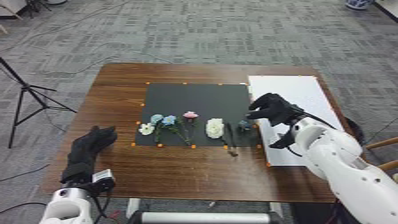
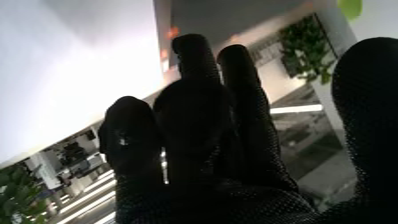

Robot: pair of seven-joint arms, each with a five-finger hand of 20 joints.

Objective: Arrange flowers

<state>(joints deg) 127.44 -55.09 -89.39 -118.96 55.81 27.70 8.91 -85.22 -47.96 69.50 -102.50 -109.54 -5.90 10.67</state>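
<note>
At head view's centre: flowers (image 1: 215,128), laid on dark mat (image 1: 195,97); beside them, right hand (image 1: 277,110), open; lower left, left hand (image 1: 86,147), relaxed. Petals might be crushed by a low sweep. Across right wrist view: fingers (image 2: 250,100), loosely extended; weak pinch risked by their spread.

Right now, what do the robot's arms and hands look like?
The left arm and right arm are white and smooth, with chunky, rounded parts. The left hand and right hand wear black fabric gloves. Up close, the right glove's cloth looks bumpy, like knitting. There's a white patch with dark marks by the left wrist, and dark cables there too.
</note>
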